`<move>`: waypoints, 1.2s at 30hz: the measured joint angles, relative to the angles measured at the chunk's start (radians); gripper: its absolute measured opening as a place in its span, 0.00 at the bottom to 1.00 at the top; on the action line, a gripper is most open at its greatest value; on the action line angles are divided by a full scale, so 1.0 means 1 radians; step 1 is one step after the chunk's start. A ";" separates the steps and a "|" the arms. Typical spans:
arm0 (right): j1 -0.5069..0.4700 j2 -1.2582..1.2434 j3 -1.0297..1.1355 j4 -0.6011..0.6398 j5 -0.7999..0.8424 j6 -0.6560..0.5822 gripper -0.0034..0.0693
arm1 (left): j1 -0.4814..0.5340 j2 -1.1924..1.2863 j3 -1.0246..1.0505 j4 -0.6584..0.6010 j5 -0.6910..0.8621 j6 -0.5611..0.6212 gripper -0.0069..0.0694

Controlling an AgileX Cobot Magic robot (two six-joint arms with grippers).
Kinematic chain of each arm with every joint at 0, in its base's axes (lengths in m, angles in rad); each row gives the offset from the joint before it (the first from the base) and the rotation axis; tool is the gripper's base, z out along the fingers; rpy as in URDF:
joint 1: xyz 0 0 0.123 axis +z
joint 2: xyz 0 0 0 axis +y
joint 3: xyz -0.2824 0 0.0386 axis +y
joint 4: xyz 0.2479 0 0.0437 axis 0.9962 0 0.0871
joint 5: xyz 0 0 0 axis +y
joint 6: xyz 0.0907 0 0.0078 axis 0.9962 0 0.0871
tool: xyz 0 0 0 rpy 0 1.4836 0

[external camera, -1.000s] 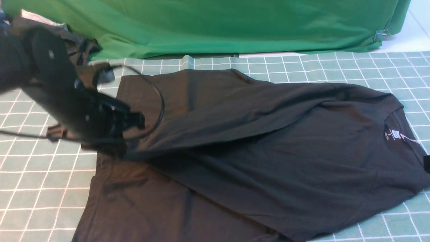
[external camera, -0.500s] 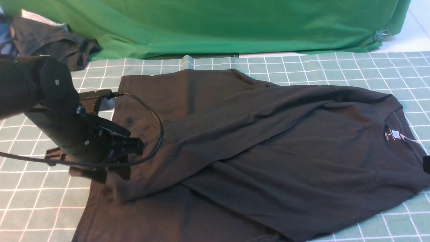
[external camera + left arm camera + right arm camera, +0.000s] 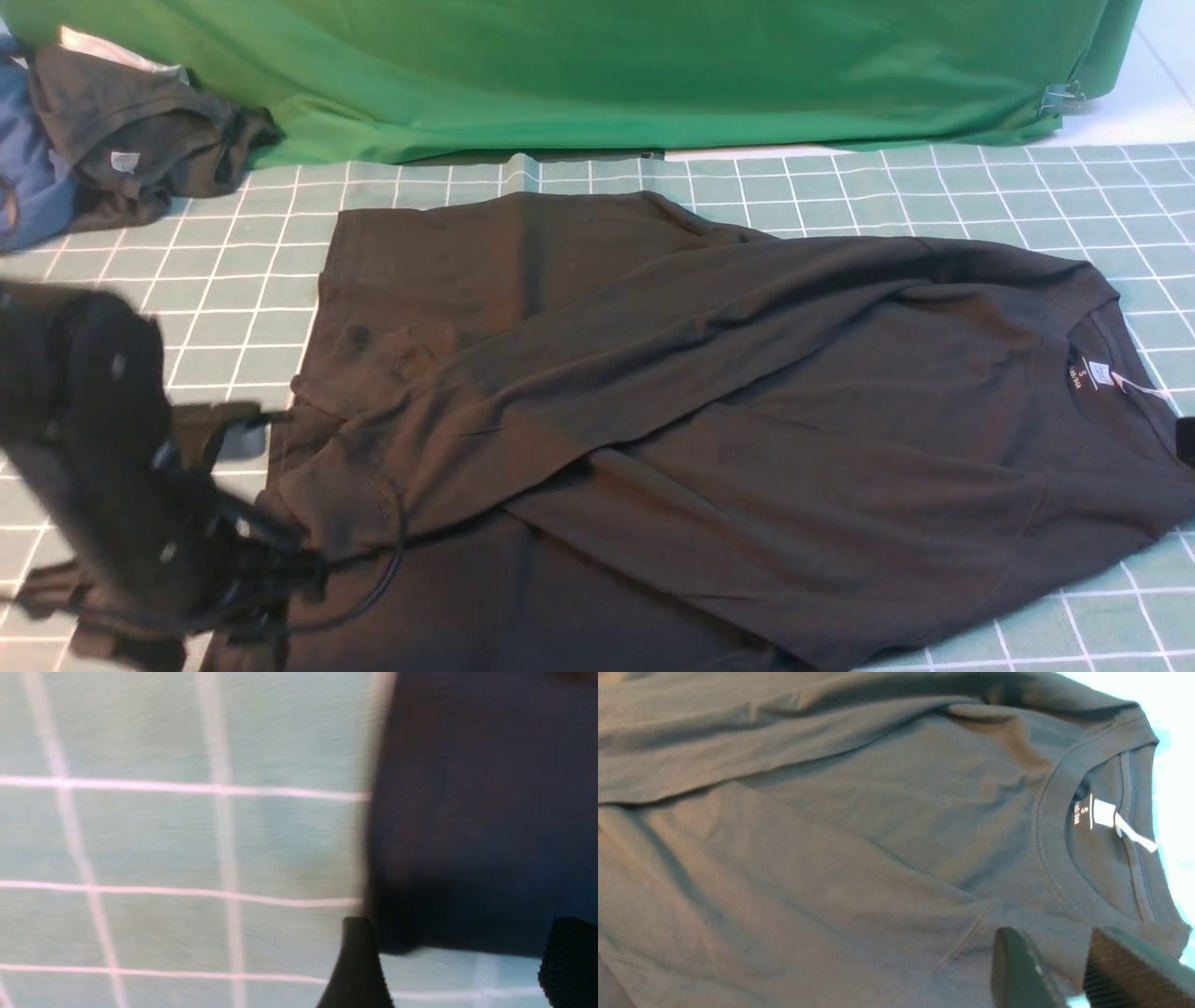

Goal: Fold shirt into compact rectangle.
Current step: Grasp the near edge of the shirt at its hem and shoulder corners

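**A:** Just off the near hem corner of the shirt (image 3: 747,401), what are the left jaws doing?
**B:** They stand wide apart and hold nothing. The hem edge shows beyond them, over the checked table (image 3: 233,308). The left arm (image 3: 103,485) is blurred.
**A:** And the shirt itself?
**B:** It lies flat on the table, hem toward the left arm and collar toward the right. One sleeve (image 3: 560,383) lies slantwise across the body.
**A:** The right jaws?
**B:** They are over the shoulder beside the collar, near the white neck label (image 3: 1104,813). They are a little apart, with no cloth visibly pinched.
**A:** Beyond the shirt?
**B:** A dark grey garment (image 3: 140,131) and a blue garment (image 3: 33,168) lie past its far hem corner, then a green cloth (image 3: 607,65).
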 joint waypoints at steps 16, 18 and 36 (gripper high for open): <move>0.000 0.000 0.000 0.003 -0.032 0.014 0.36 | 0.000 0.020 0.119 -0.019 -0.228 0.025 0.39; 0.000 0.000 0.000 0.004 -0.002 0.015 0.36 | 0.000 0.033 0.109 -0.026 -0.213 0.025 0.26; 0.008 0.299 -0.237 0.028 0.512 -0.037 0.46 | 0.000 -0.357 0.066 -0.002 0.086 0.042 0.11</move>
